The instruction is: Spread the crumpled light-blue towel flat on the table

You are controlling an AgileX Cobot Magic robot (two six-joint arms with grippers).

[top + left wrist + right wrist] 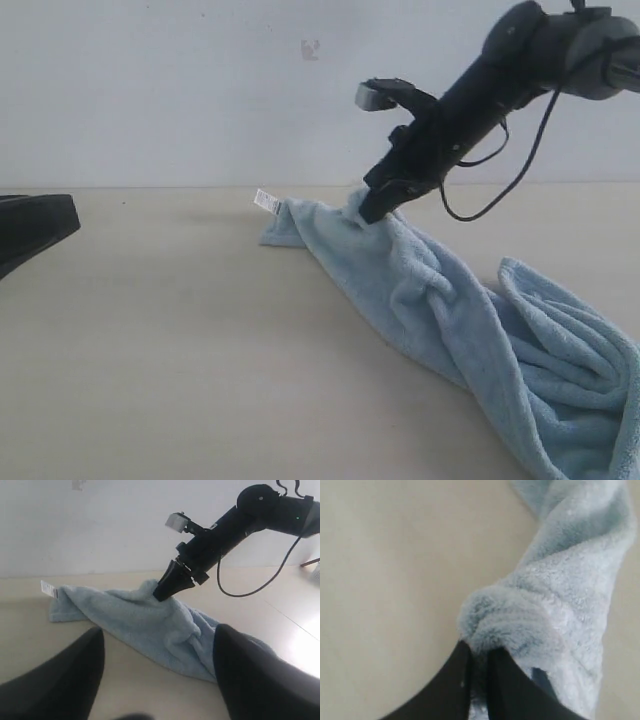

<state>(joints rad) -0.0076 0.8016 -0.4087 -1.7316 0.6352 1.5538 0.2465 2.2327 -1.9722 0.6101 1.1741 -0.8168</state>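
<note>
The light-blue towel (pixel 450 320) lies twisted and bunched on the cream table (pixel 180 360), stretching from a corner with a white tag (pixel 265 201) at the back to a heap at the front right. My right gripper (pixel 370 212) is shut on a fold of the towel (pixel 520 615) near that far end; in the right wrist view its black fingers (pixel 457 680) pinch fluffy cloth. My left gripper (pixel 157 645) stands open well short of the towel (pixel 150 625), nothing between its fingers; in the exterior view only a dark part (pixel 35 228) at the left edge shows.
A black cable (pixel 500 180) loops below the right arm. A white wall (pixel 200 90) runs behind the table's back edge. Bare tabletop lies left and in front of the towel.
</note>
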